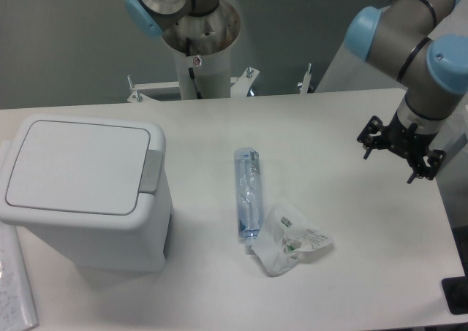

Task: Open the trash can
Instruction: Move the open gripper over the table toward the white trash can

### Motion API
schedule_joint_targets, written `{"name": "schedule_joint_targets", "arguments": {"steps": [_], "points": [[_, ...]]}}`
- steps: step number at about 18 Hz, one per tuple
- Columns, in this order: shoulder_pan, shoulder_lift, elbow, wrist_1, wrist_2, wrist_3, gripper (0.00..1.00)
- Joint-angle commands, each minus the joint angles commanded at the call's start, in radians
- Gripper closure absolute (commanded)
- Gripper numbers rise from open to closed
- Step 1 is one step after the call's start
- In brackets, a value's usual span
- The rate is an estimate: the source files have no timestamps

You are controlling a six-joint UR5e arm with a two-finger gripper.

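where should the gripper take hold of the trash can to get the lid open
At the grey push tab on the right edge of the trash can lid, coming from above on the gripper side. The lid lies flat and shut; the tab is its only protruding part.

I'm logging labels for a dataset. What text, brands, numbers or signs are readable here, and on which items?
Nothing is legible.
Crumpled wrapper: green and dark print, too blurred to read.
Plastic bottle: no readable label.
Trash can: no markings visible.
Paper at the left edge: faint marks, too small to read.
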Motion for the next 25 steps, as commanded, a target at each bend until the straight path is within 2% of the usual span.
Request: {"name": "schedule_joint_targets", "arguments": {"steps": [6, 12, 14, 19, 22, 25], "points": [[0.0, 0.002, 0.0, 0.006, -0.023, -0.002, 0.0], [-0.031, 0.003, -0.001, 0.014, -0.052, -0.02, 0.0], [-0.041, 0.032, -0.023, 0.014, -0.072, -0.054, 0.0], [-0.06, 0.051, -0.031, 0.015, -0.224, -0.247, 0.0], [-0.115, 0.077, -0.023, 0.014, -0.247, -0.308, 0.0], [-0.167, 0.107, -0.035, 0.014, -0.388, -0.339, 0.0]]}}
